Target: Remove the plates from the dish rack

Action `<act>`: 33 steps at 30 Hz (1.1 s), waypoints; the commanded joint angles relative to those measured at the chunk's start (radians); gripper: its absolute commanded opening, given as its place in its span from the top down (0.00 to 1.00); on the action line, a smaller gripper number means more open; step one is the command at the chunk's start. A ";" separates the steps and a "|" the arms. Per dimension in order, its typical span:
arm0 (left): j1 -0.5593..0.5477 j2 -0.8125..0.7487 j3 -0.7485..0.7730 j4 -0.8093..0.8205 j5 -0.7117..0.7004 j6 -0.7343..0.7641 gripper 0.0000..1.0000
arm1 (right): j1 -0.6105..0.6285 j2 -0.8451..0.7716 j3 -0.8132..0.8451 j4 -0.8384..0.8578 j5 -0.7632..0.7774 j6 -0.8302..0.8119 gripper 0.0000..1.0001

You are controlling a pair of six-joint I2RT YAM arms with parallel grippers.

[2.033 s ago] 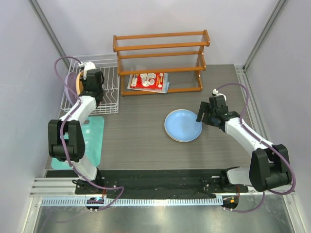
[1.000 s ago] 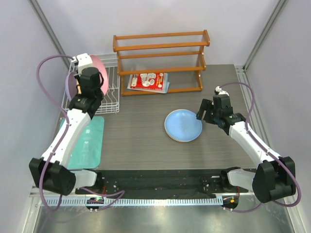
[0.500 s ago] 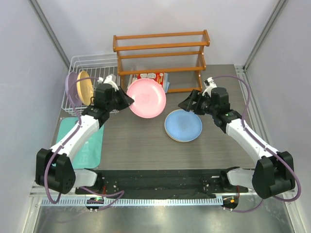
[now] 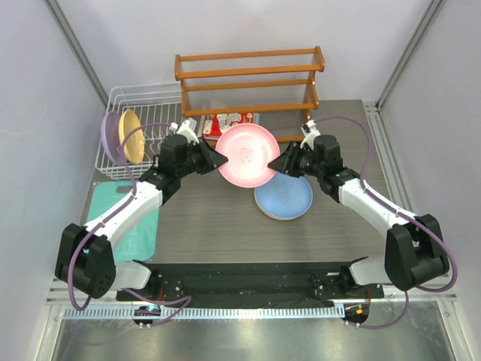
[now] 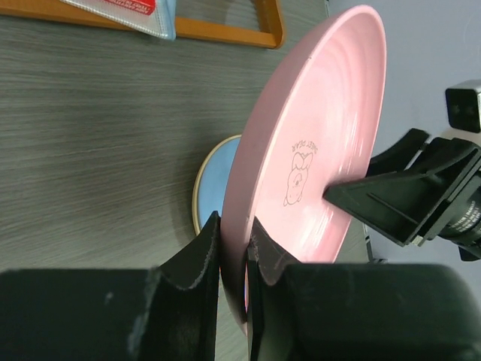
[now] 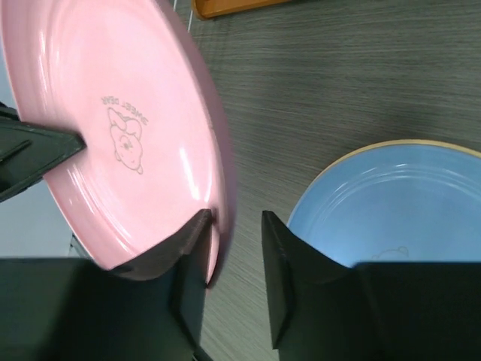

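Left gripper (image 5: pixel 233 229) is pinching the pink plate (image 5: pixel 316 135) by its rim, right gripper (image 6: pixel 234 226) spread around the opposite edge, blue plate (image 6: pixel 383 203) just below it.

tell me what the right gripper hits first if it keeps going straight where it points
The pink plate: its rim sits between the fingers of the right gripper, so it would run deeper onto the plate. Beyond that, probably the left gripper clamped on the opposite edge, depth unclear.
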 commanded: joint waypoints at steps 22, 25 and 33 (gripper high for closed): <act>-0.018 -0.193 0.044 -0.136 -0.926 0.522 0.01 | -0.122 -0.226 -0.066 -0.427 0.324 -0.123 0.99; -0.015 -0.156 0.061 -0.117 -1.023 0.619 0.00 | -0.122 -0.227 -0.086 -0.429 0.311 -0.115 0.99; 0.036 -0.066 0.132 -0.153 -1.044 0.630 0.01 | -0.122 -0.183 -0.092 -0.429 0.268 -0.106 0.95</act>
